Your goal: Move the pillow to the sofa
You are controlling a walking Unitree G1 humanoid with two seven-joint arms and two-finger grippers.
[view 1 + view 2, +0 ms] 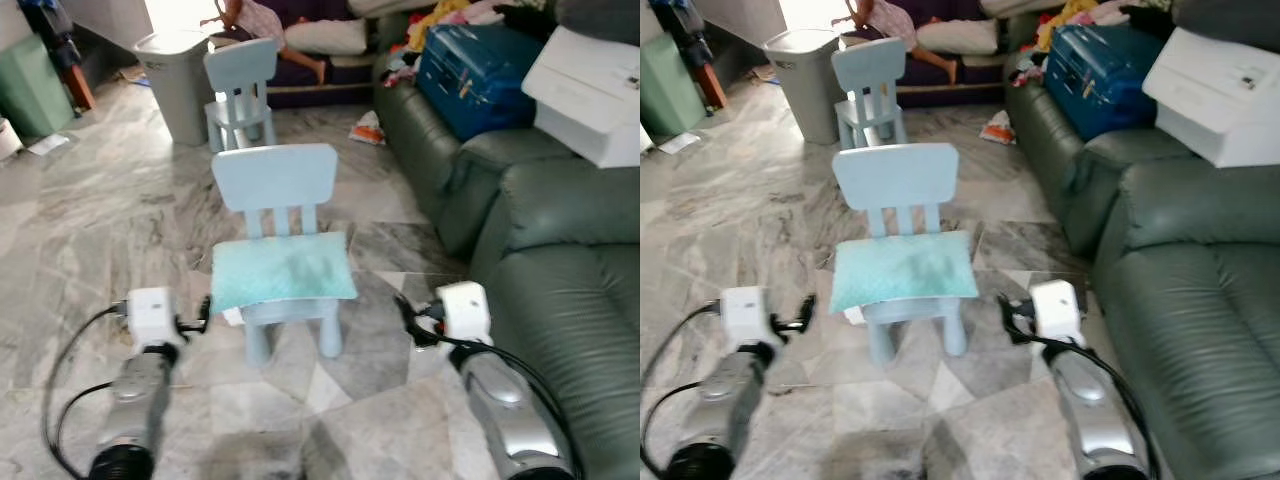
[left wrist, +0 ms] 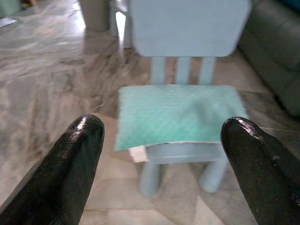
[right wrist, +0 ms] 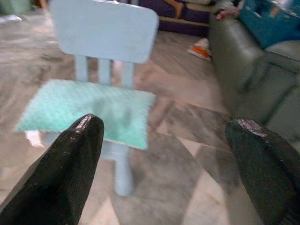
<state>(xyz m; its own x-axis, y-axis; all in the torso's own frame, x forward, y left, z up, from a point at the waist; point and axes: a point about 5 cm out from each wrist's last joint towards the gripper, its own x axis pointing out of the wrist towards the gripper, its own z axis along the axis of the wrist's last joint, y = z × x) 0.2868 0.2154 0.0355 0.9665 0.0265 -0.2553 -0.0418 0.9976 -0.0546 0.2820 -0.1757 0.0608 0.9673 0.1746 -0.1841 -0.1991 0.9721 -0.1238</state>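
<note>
room: marble tile floor [image 1: 90, 220], green leather sofa [image 1: 560, 260] along the right, blue suitcase [image 1: 475, 75] and white box [image 1: 590, 95] piled on its far cushions; grey bin [image 1: 180, 85] and a second small chair [image 1: 240, 90] further back.
pillow: mint-green pillow [image 1: 282, 270] lies flat on the seat of the pale blue child's chair [image 1: 278, 190], overhanging the seat on the left side and front.
left gripper: left gripper [image 1: 203, 312] fingers spread wide, empty, low, just off the pillow's front-left corner.
right gripper: right gripper [image 1: 408, 318] also wide, empty, off the front-right of the chair, farther from the pillow than the left.
step: approach and grasp, my read.
how: bring both in level with the seat, pinch the overhanging edges from both sides, lift straight up so the light chair doesn't tip.
then: near sofa cushion to the right looks free; drop there.
</note>
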